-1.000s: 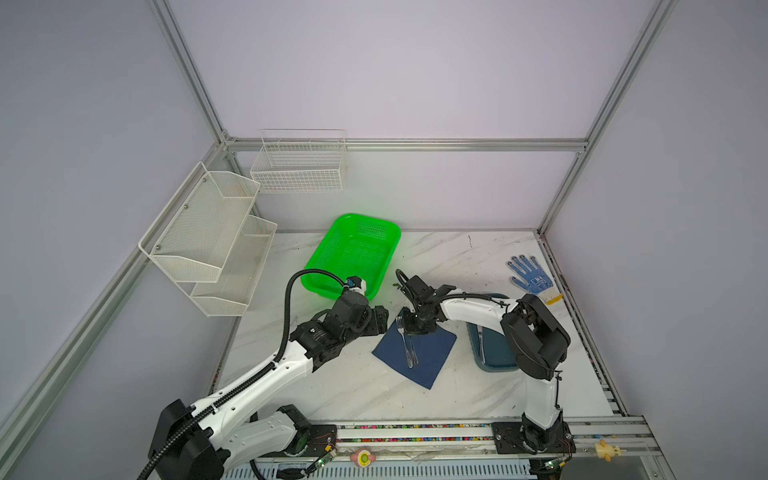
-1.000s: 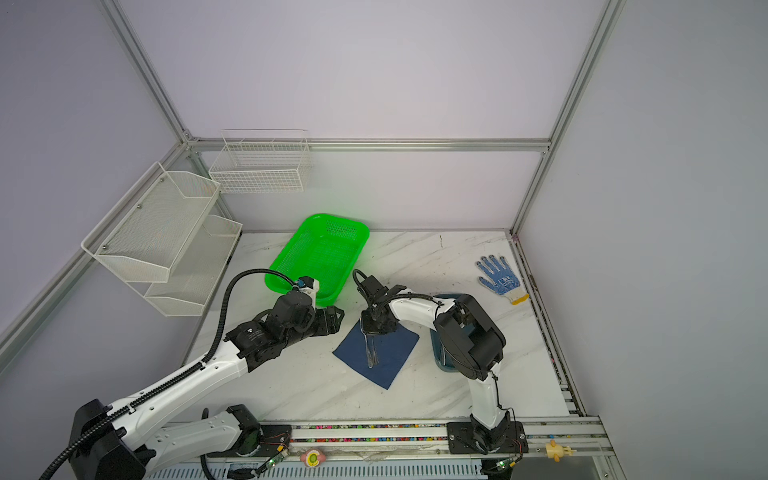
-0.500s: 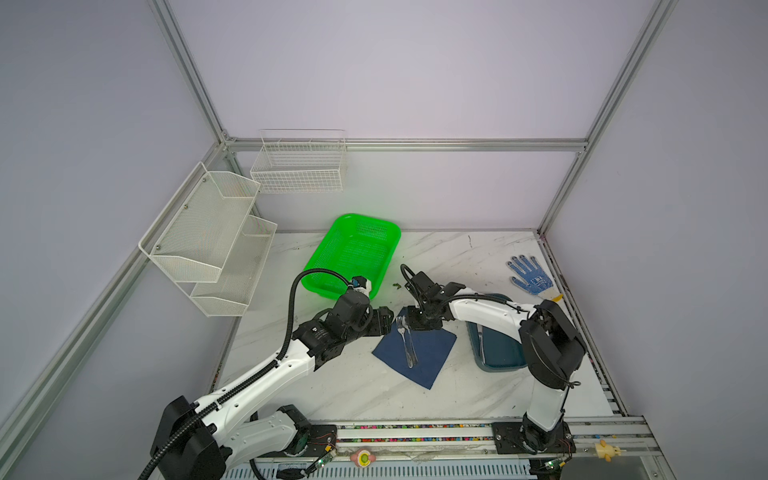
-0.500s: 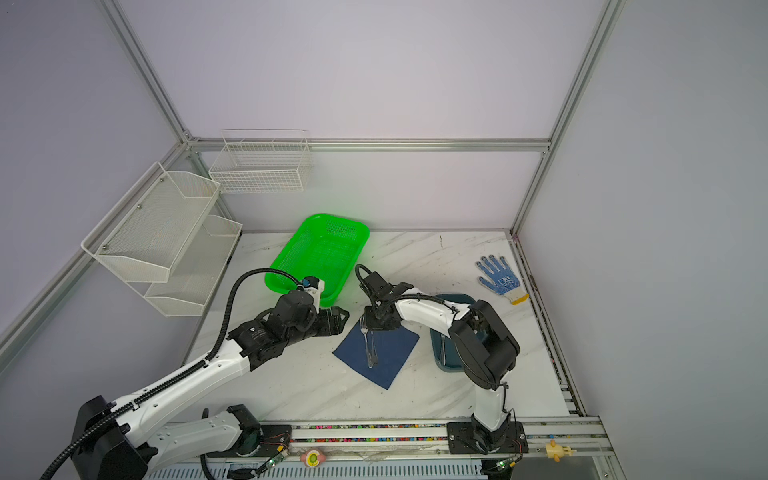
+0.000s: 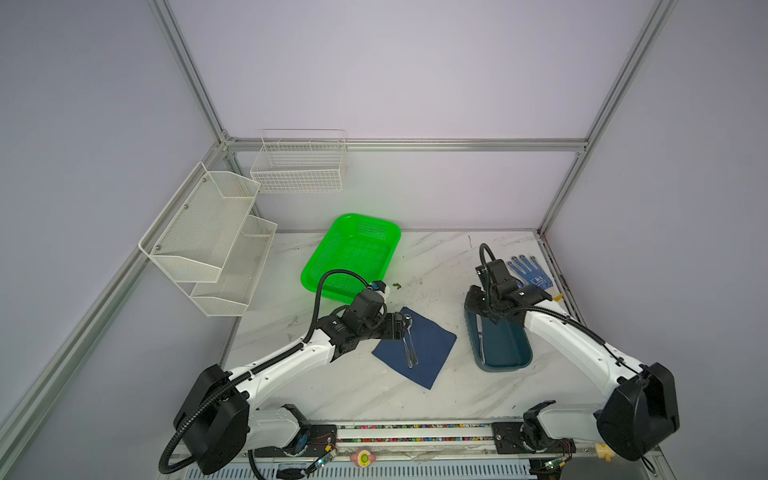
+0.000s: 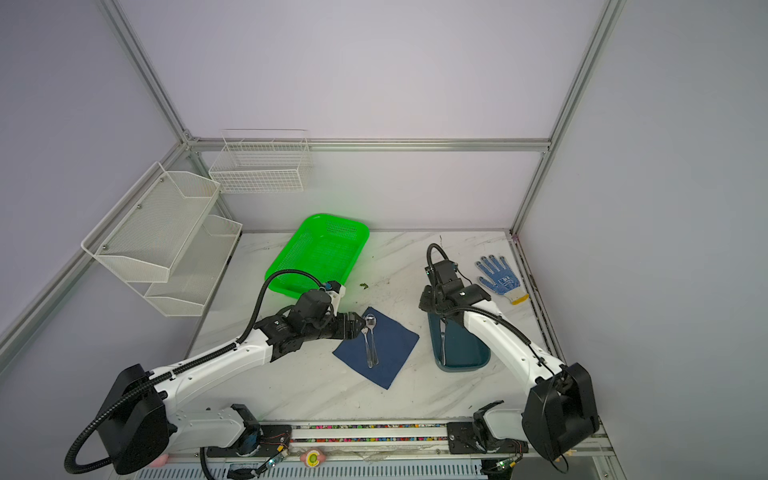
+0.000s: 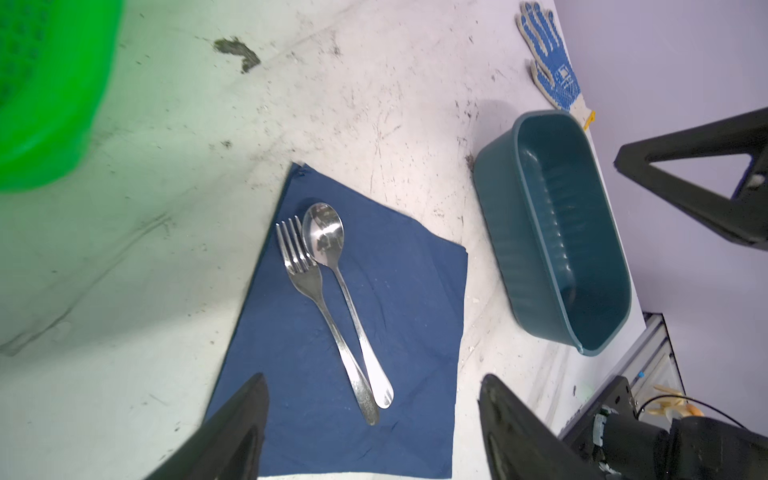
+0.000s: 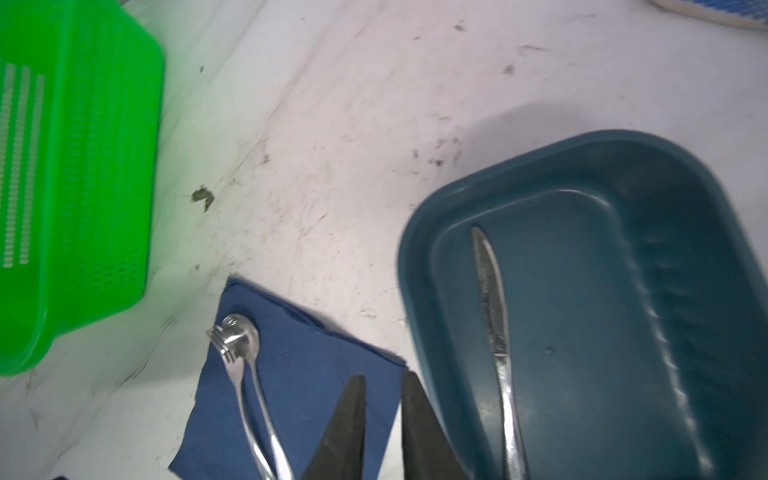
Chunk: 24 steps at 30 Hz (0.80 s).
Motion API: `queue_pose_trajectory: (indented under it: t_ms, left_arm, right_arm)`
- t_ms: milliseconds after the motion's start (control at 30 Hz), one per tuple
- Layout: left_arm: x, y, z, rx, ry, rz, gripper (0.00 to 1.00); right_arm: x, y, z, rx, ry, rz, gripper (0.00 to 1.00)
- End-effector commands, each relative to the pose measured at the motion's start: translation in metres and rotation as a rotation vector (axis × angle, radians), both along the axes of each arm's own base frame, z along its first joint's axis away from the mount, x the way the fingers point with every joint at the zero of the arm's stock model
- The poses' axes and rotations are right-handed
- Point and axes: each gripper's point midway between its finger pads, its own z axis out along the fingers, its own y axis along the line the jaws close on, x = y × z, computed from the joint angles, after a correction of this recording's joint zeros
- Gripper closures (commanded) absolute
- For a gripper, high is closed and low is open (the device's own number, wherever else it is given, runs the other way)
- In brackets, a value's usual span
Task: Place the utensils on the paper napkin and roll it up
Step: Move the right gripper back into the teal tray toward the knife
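A white marbled counter [image 5: 353, 390] is seen in both top views. A bright green perforated plastic basket [image 5: 357, 249] is set at its far edge, toward the far left corner. A dark teal oblong plastic tray [image 5: 505, 353] is placed near the right edge, about midway along it.

A dark navy blue square paper napkin [image 5: 434, 345] is spread flat in the middle of the counter, turned so that one corner points to the far edge. It is near the tray but apart from it, and well apart from the basket. A white knitted work glove [image 5: 530, 270] with blue dots is laid flat near the far right corner.

The left hand [image 7: 372, 378] is held wide open at the side of the napkin toward the left edge, with nothing gripped. The right hand [image 8: 384, 374] is held over the far end of the tray. Its jaws are parted only narrowly and nothing is gripped.

A shiny silver metal spoon [image 7: 326, 245] and a silver metal fork [image 7: 305, 272] are laid side by side on the napkin, touching. Their heads are turned to the far edge, and the fork is on the side toward the left edge. A slim silver metal knife [image 8: 492, 320] is seen lying lengthwise inside the tray, its blade tip toward the far edge.
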Motion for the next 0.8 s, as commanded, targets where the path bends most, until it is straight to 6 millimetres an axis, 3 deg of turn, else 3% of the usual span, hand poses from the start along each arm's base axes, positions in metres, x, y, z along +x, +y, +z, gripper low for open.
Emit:
queue_pose_trajectory:
  t_ms: [0, 300, 333, 467, 767]
  left_arm:
    - [0.010, -0.033, 0.046, -0.094, -0.089, -0.084, 0.22]
    - [0.004, -0.066, 0.048, -0.128, -0.072, -0.163, 0.23]
    - [0.005, -0.071, 0.037, -0.111, -0.049, -0.173, 0.23]
    - [0.002, -0.079, 0.036, -0.115, -0.040, -0.201, 0.23]
    - [0.004, -0.083, 0.027, -0.115, -0.021, -0.199, 0.23]
  right_arm:
    - [-0.018, -0.025, -0.015, 0.024, 0.052, -0.044, 0.79]
    - [-0.027, -0.040, -0.068, 0.092, 0.158, -0.045, 0.78]
    - [-0.028, -0.042, -0.072, 0.101, 0.162, -0.053, 0.78]
    - [-0.031, -0.043, -0.091, 0.165, 0.189, -0.058, 0.78]
    - [-0.028, -0.037, -0.104, 0.215, 0.191, -0.017, 0.77]
